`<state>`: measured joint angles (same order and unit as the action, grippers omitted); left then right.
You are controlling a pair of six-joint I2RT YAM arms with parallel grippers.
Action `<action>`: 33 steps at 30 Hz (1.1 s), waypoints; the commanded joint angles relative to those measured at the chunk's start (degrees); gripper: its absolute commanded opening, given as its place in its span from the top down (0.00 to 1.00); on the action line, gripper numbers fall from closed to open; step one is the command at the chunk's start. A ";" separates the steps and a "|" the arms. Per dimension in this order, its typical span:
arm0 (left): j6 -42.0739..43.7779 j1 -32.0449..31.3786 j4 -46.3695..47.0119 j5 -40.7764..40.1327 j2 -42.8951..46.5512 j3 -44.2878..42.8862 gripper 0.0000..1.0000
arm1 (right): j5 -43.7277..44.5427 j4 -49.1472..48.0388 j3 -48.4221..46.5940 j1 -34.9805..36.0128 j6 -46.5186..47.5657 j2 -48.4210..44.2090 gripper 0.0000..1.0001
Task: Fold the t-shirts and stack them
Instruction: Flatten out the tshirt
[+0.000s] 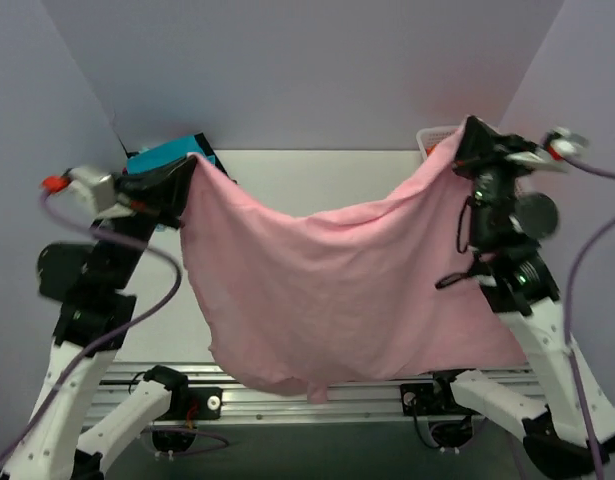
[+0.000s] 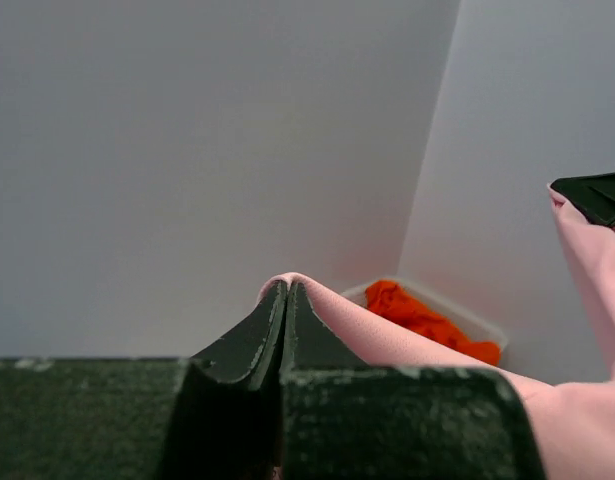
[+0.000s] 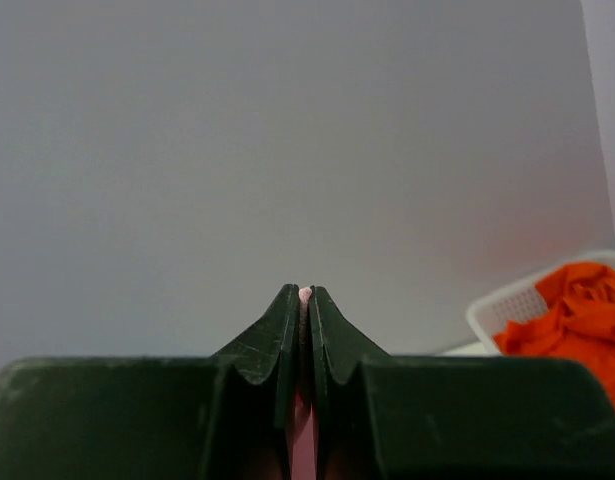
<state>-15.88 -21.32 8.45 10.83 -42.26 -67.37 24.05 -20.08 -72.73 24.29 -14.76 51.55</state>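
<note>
A light pink t-shirt [image 1: 337, 290] hangs spread in the air between both grippers, its lower edge drooping over the front rail. My left gripper [image 1: 192, 160] is shut on its upper left corner; in the left wrist view [image 2: 287, 288] pink cloth [image 2: 387, 335] wraps over the fingertips. My right gripper [image 1: 465, 135] is shut on the upper right corner; a sliver of pink [image 3: 305, 294] shows between its tips [image 3: 305, 297]. A teal shirt [image 1: 167, 158] lies at the back left behind the left gripper. A bright orange shirt [image 2: 422, 318] lies in the white basket, also seen in the right wrist view [image 3: 572, 315].
The white lattice basket [image 1: 432, 138] stands at the back right corner, its rim also in the right wrist view [image 3: 507, 305]. The table's far part [image 1: 317, 180] shows above the hanging shirt. Grey walls close in on three sides.
</note>
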 commanded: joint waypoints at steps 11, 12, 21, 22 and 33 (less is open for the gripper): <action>1.64 9.45 18.63 5.77 -68.00 -13.28 0.98 | 8.63 -5.69 -6.77 -8.30 -6.94 56.17 1.00; 1.29 9.89 17.40 6.30 -72.31 -21.14 0.96 | 10.47 -4.46 -8.81 -8.30 -7.55 59.60 1.00; -3.28 11.92 10.71 3.86 -86.42 -36.26 0.06 | 20.77 5.93 -22.02 -8.91 -11.43 72.48 0.00; -3.28 12.00 10.28 1.93 -83.89 -35.73 0.06 | 21.38 6.01 -21.93 -8.91 -11.25 71.86 0.00; -2.22 6.39 8.60 -9.76 -58.57 -9.05 0.06 | 23.06 4.61 -7.18 -5.67 -12.83 52.63 0.00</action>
<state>-18.31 -12.21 14.83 6.59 -106.45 -83.33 43.77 -14.48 -83.13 16.60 -26.00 110.93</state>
